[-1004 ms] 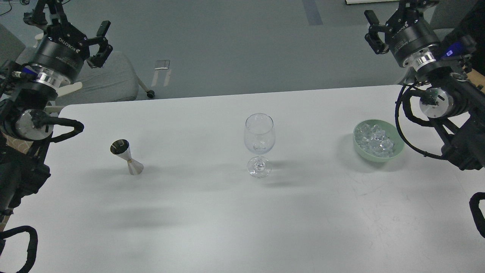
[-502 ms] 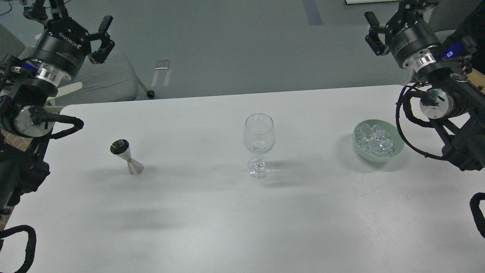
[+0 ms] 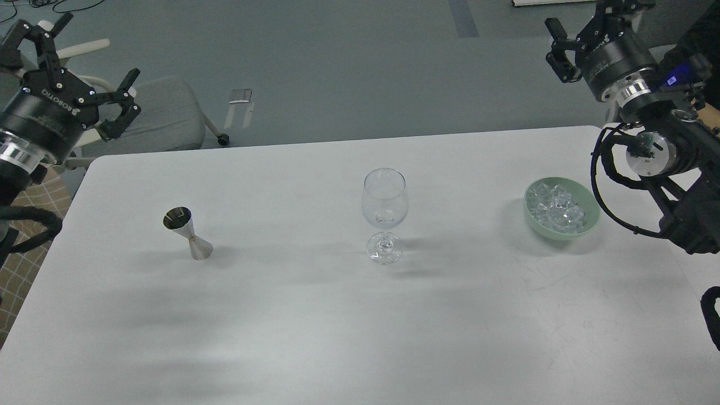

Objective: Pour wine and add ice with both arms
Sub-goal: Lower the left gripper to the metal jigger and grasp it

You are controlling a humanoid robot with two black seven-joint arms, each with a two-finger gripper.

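Since a moment ago, our left arm has swung outward toward the left edge of the view, carrying our left hand point(image 3: 76, 67) lower; our right arm has barely shifted.

Our left hand now sits off the tabletop's far left corner, raised above the floor and a grey chair point(image 3: 163, 115). Its two black fingers are spread wide apart, one pointing up and left, the other reaching right, with nothing between them. White lettering shows on the wrist body, and the forearm runs down out of the left edge.

Our right hand point(image 3: 585, 28) is held high at the upper right, beyond the tabletop's far right corner. One finger shows on its left side; the other is cut off by the top edge, so we cannot tell whether it is open or closed. Below it, a silver wrist ring and looping black cables lead down the right edge.

On the tabletop, a steel jigger point(image 3: 188, 233) stands upright toward the left. An upright wine glass point(image 3: 384, 214) is at the centre; any wine in it is too faint to tell. The ice point(image 3: 557, 208) lies piled in a pale green bowl point(image 3: 562, 232) on the right, below our right arm. All three stand well apart, and neither hand touches them.
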